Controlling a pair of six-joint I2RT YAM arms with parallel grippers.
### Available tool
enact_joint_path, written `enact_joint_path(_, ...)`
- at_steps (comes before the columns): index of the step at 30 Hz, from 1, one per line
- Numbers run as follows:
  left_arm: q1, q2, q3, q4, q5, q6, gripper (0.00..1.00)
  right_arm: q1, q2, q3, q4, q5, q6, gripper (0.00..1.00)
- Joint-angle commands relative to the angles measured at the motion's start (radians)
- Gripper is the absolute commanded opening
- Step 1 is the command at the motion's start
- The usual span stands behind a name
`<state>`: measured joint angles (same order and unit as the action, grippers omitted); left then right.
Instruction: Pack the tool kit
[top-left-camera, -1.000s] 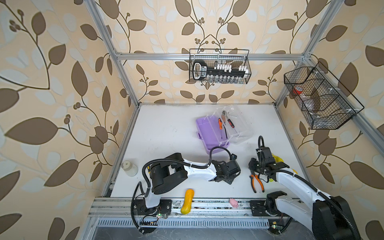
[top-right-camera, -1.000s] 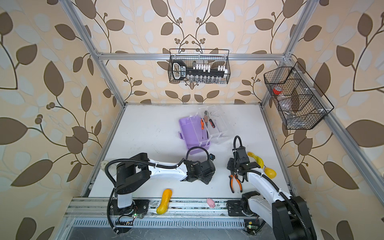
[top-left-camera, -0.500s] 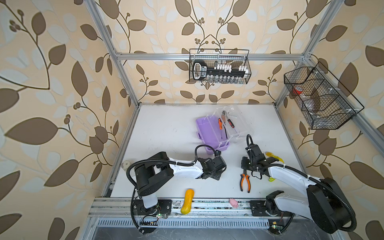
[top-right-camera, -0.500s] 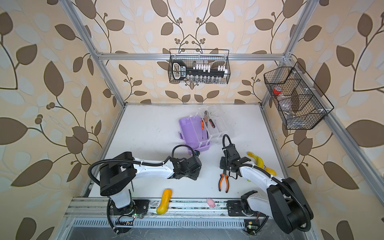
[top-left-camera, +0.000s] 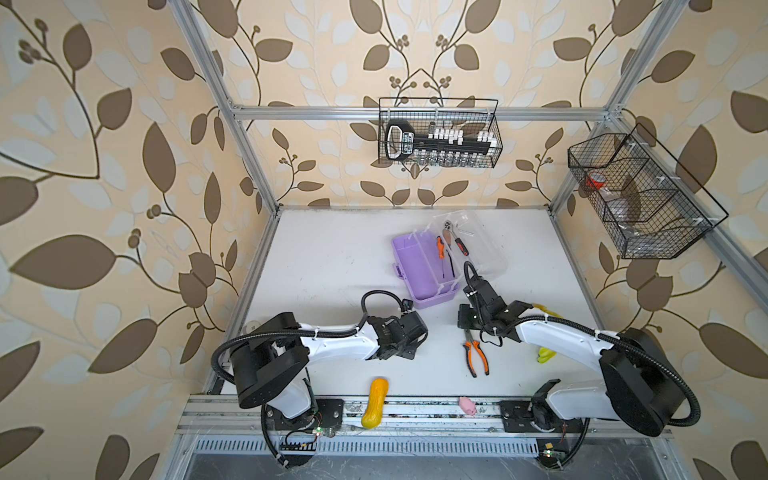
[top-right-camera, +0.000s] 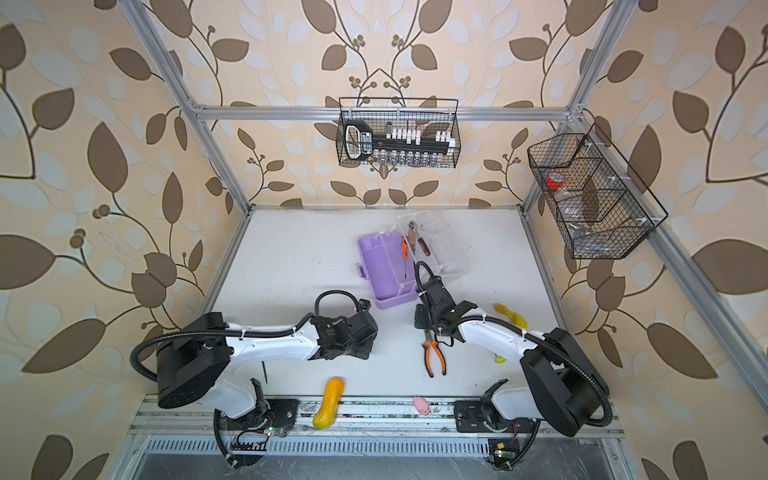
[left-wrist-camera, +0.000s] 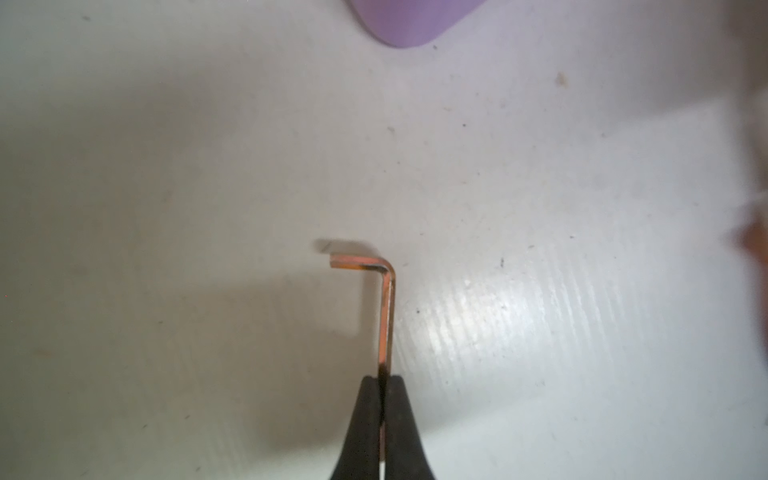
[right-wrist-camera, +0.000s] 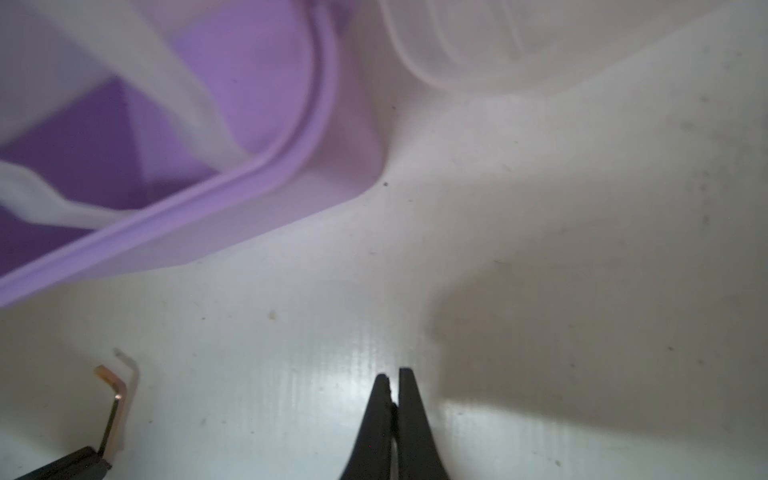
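Lilac plastic marks out the tool kit (top-left-camera: 415, 274). It sits open on the white table (top-left-camera: 332, 257), a little right of the middle and toward the far side, with its long side running near to far. Its clear lid (top-left-camera: 482, 249) lies folded back flat on the right. On the lid rest a small ratchet wrench (top-left-camera: 448, 227) and a red-and-black screwdriver (top-left-camera: 460, 247). An orange-handled screwdriver (top-left-camera: 440, 242) lies along the box's right edge; I cannot tell whether it is in a tray or on the hinge line.

Just near of the box's near end, the left gripper (left-wrist-camera: 384, 380) is pinched tight on the long leg of a coppery hex key (left-wrist-camera: 386, 316). The key's short leg points sideways, and its shadow falls on the table beside it. The right gripper (right-wrist-camera: 394, 378) hangs just off the box's near right corner with its black fingers closed on the head of a pair of pliers.

The pliers' orange handles stick out on the near side of the right gripper. A yellow thing (top-left-camera: 544, 309) shows from behind the right arm, too hidden to name.

On the near rail rest a yellow gourd-shaped toy (top-left-camera: 376, 403) and a small pink toy (top-left-camera: 467, 405). A black wire basket (top-left-camera: 438, 133) holding a socket set hangs on the far wall. A second wire basket (top-left-camera: 640, 199) hangs on the right wall.
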<state>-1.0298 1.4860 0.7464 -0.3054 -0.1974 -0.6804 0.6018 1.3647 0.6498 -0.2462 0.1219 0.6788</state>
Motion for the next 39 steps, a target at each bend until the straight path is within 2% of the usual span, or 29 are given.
enact_joint_path(1,0.011,-0.1,0.0,-0.051,-0.06,-0.017,0.0,0.014,0.017,0.008,0.067,-0.014,0.053,0.08)
enact_joint_path(3,0.015,-0.128,0.007,-0.068,-0.059,-0.011,0.0,0.014,0.013,0.006,0.088,-0.046,0.033,0.16)
enact_joint_path(8,0.023,-0.187,0.035,-0.101,-0.053,0.015,0.0,0.014,-0.099,-0.005,0.062,-0.058,-0.014,0.26)
enact_joint_path(12,0.03,-0.222,0.058,-0.11,-0.027,0.035,0.0,0.012,-0.252,-0.018,0.019,-0.068,-0.043,0.29)
enact_joint_path(14,0.03,-0.238,0.073,-0.114,-0.007,0.044,0.0,0.012,-0.327,-0.024,0.039,-0.124,-0.061,0.31)
enact_joint_path(16,0.031,-0.246,0.093,-0.116,0.013,0.058,0.0,0.012,-0.37,-0.032,0.097,-0.239,-0.074,0.3)
enact_joint_path(18,0.032,-0.244,0.126,-0.124,0.03,0.079,0.0,0.011,-0.365,-0.038,0.158,-0.356,-0.092,0.24)
enact_joint_path(24,0.032,-0.225,0.223,-0.147,0.078,0.128,0.0,0.024,-0.193,-0.016,0.272,-0.602,-0.048,0.22)
enact_joint_path(31,0.033,-0.211,0.252,-0.142,0.09,0.137,0.0,0.055,-0.121,0.007,0.345,-0.623,-0.03,0.37)
enact_joint_path(39,0.033,-0.212,0.26,-0.142,0.099,0.145,0.0,0.054,-0.054,0.037,0.401,-0.642,0.001,0.37)
